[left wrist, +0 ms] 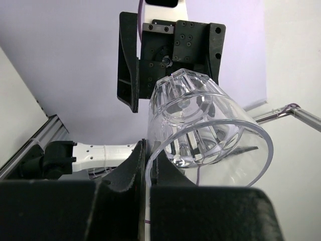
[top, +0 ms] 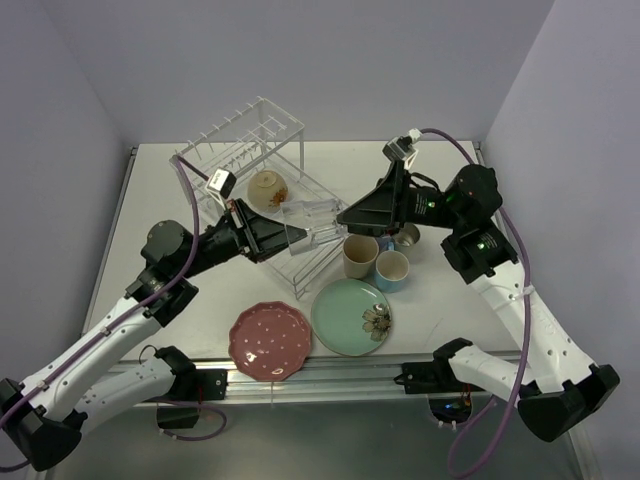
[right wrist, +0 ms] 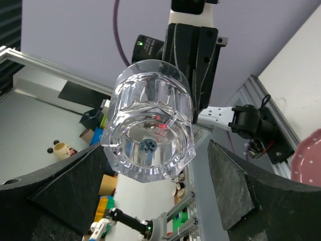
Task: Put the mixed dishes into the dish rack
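Top external view: my left gripper (top: 303, 232) holds the small glass (top: 322, 225) on its side above the flat grid tray of the dish rack (top: 250, 128). My right gripper (top: 343, 217) meets it from the opposite side, tip to tip over the rack's near right corner.

Left wrist view: my two left fingers (left wrist: 131, 168) are pressed narrow on the wall of the glass at its rim, one inside and one outside. The mouth is turned toward that camera and the faceted base points at my right gripper beyond.

Right wrist view: the thick base of the glass faces the lens, sitting between my right fingers (right wrist: 235, 193). They stand wide on either side, with a clear gap between the right one and the glass; no contact shows there.

In the rack, the cream bowl (top: 268, 188) rests on the grid tray just below the raised tier of pegs. On the table (top: 450, 300), right of the rack, the beige cup (top: 361, 256) and the light-blue cup (top: 392, 270) stand upright, touching or nearly so. Nearer my bases lie the mint-green plate (top: 340, 318), its flower mark toward its right rim, and the pink-red dotted plate (top: 270, 342) just left of it, both flat.
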{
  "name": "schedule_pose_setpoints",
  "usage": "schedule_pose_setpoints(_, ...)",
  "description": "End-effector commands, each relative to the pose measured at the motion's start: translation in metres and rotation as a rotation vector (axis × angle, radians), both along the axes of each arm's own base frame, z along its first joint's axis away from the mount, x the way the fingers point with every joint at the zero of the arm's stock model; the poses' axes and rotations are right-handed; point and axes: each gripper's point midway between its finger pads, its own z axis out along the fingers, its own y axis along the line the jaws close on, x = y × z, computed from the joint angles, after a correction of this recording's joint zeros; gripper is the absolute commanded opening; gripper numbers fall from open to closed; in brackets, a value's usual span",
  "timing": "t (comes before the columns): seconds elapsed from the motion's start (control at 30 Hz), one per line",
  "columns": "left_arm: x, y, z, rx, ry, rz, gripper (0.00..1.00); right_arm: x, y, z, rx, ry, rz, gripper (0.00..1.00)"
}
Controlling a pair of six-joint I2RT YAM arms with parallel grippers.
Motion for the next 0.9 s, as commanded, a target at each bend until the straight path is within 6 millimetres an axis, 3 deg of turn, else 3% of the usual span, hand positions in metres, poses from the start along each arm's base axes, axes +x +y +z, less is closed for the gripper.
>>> schedule_pose_setpoints(0.0, -0.021, 0.016, 0.043, -0.139, -0.124, -0.014, 0.0, -0.004, 0.0, 0.015, 0.056, -0.037, 0.031, 0.86)
schedule_pose_setpoints(0.33, -0.018, 0.016, 0.035, -0.118, -0.109, -0.001, 0.0, 0.007, 0.005, 0.014, 0.033, -0.018, 0.016, 0.82)
schedule_pose_setpoints(0.43, -0.016, 0.014, 0.034, -0.105, -0.112, 0.005, 0.0, 0.009, 0.009, 0.013, 0.022, -0.014, 0.016, 0.74)
schedule_pose_setpoints(0.53, -0.014, 0.012, 0.032, -0.095, -0.106, 0.003, 0.0, 0.012, 0.013, 0.01, 0.01, -0.008, 0.014, 0.59)
schedule_pose_setpoints(0.63, -0.012, 0.011, 0.029, -0.082, -0.099, 0.005, 0.0, 0.014, 0.014, 0.006, 0.0, -0.005, 0.014, 0.23)
schedule_pose_setpoints(0.67, -0.012, 0.01, 0.028, -0.076, -0.1, 0.003, 0.0, 0.016, 0.015, 0.004, -0.003, -0.003, 0.016, 0.0)
schedule_pose_setpoints(0.7, -0.011, 0.01, 0.027, -0.071, -0.097, 0.009, 0.02, 0.016, 0.016, 0.004, -0.003, -0.003, 0.019, 0.0)
schedule_pose_setpoints(0.8, -0.008, 0.011, 0.02, -0.043, -0.069, 0.03, 0.31, 0.017, 0.016, 0.007, -0.006, -0.012, 0.015, 0.0)
schedule_pose_setpoints(0.83, -0.004, 0.012, 0.017, -0.032, -0.061, 0.053, 0.47, 0.021, 0.017, 0.005, -0.017, -0.006, 0.012, 0.0)
schedule_pose_setpoints(0.87, -0.003, 0.013, 0.013, -0.023, -0.05, 0.066, 0.56, 0.022, 0.018, 0.004, -0.028, -0.018, 0.007, 0.0)
